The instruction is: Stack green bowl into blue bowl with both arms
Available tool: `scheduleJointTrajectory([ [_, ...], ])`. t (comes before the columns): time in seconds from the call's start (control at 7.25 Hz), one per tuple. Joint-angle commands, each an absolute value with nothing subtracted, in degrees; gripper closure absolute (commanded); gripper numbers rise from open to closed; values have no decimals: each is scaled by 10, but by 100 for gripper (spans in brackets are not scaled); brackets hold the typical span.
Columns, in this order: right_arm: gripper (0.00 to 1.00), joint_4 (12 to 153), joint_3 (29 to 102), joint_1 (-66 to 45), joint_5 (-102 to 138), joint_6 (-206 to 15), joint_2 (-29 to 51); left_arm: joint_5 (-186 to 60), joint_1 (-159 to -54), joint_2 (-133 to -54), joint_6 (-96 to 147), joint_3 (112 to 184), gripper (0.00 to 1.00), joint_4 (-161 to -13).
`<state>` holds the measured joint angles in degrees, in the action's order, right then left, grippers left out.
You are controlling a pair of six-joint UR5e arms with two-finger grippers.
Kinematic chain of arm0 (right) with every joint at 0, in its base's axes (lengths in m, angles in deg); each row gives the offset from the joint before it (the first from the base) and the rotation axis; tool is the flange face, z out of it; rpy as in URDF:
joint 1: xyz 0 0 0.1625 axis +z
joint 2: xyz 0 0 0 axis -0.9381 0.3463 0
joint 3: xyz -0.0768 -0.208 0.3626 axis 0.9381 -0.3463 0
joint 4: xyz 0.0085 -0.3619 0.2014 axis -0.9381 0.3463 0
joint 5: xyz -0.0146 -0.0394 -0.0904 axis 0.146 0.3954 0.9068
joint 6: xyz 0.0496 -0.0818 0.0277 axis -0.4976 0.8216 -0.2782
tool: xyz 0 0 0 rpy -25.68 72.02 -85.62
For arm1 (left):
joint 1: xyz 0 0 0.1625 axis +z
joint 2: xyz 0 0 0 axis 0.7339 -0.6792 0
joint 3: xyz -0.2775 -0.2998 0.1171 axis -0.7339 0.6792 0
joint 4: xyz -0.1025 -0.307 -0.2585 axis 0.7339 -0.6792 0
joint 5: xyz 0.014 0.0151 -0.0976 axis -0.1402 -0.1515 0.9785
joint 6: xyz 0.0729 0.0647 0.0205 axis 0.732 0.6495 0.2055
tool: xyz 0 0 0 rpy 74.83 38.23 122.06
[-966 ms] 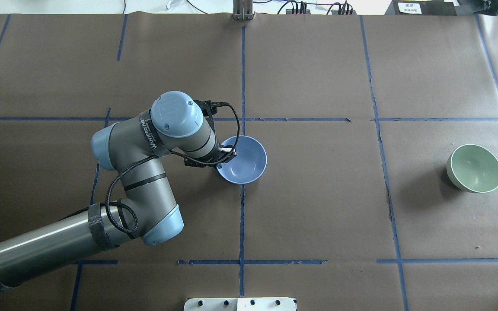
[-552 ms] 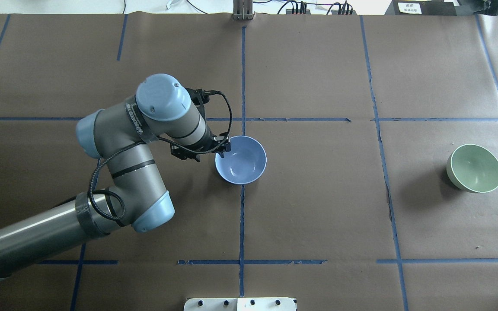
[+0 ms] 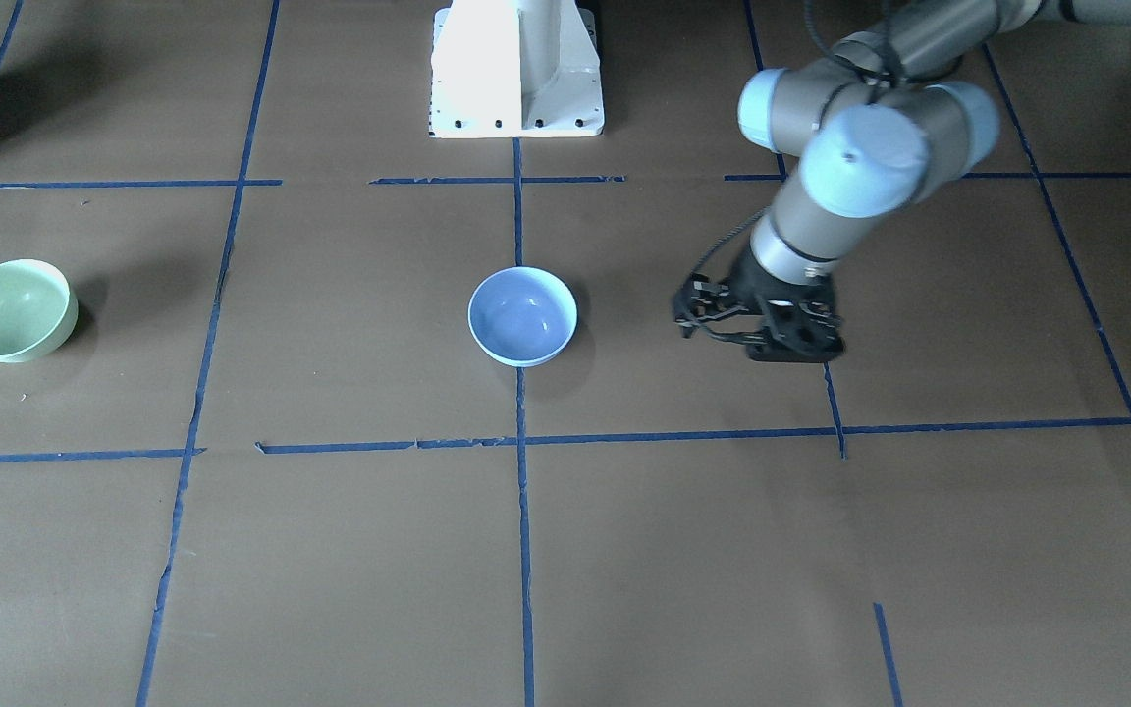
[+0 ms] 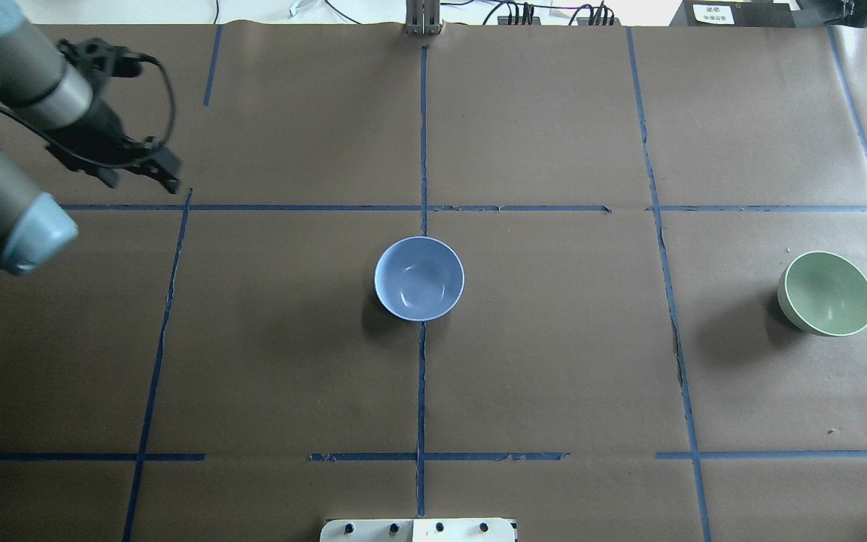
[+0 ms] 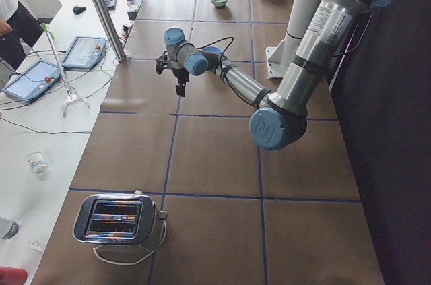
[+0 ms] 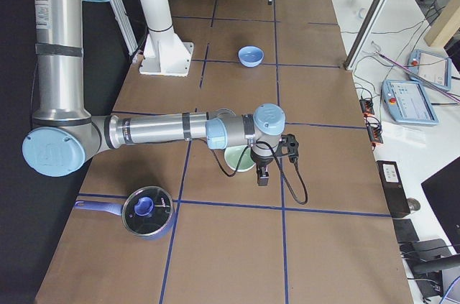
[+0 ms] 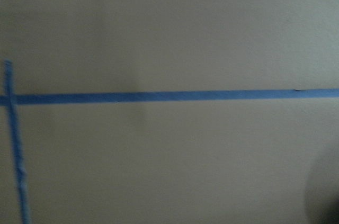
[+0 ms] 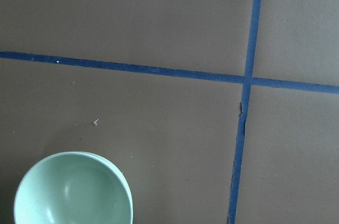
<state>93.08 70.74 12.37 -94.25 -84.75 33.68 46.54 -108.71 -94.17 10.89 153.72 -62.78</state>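
Green bowl (image 4: 825, 293) upright on tabletop (image 4: 554, 376), robot's right end. Blue bowl (image 4: 418, 278) upright at centre, well apart. Left hand (image 4: 165, 175) well apart from blue bowl, holding nothing; wide open. Right hand (image 6: 262, 177) above green bowl; opening cannot be told.

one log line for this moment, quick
stage: not stacked | blue bowl: centre, empty | green bowl: apart, empty | left gripper: far from both bowls
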Motion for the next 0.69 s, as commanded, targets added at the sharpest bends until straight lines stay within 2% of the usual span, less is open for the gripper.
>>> scheduleJointTrajectory([
  [0.0,0,931,708,120,-942,-852,336,486,-1255,-824,391,1534,0,-589],
  [0.28,0,931,708,119,-943,-855,335,488,-1350,-719,468,1535,0,-597],
  [0.41,0,931,711,111,-947,-883,328,488,-1357,-679,464,1544,0,-603],
  [0.55,0,931,718,81,-946,-922,328,487,-1357,-678,464,1541,0,-607],
])
